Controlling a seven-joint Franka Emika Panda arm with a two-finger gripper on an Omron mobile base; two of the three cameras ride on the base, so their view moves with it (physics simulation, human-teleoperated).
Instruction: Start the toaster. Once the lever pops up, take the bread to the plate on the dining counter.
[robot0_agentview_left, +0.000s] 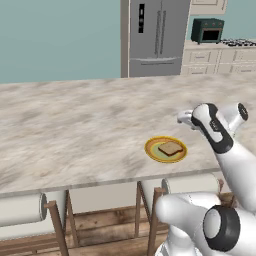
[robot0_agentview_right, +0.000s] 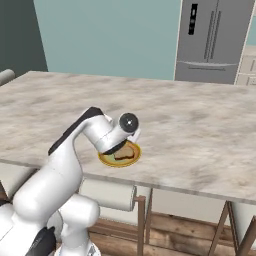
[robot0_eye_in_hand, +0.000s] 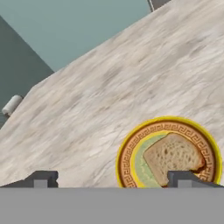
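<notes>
Hand view: bread (robot0_eye_in_hand: 175, 157) lies on plate (robot0_eye_in_hand: 168, 153) at 4 o'clock; gripper (robot0_eye_in_hand: 114, 179) wide, empty. Placement step looks done; next, retract clear.

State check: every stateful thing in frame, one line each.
bread: lying flat on the plate, not gripped
plate: on the dining counter, holding the bread
gripper: open, empty, above the counter beside the plate
fridge: doors shut
</notes>
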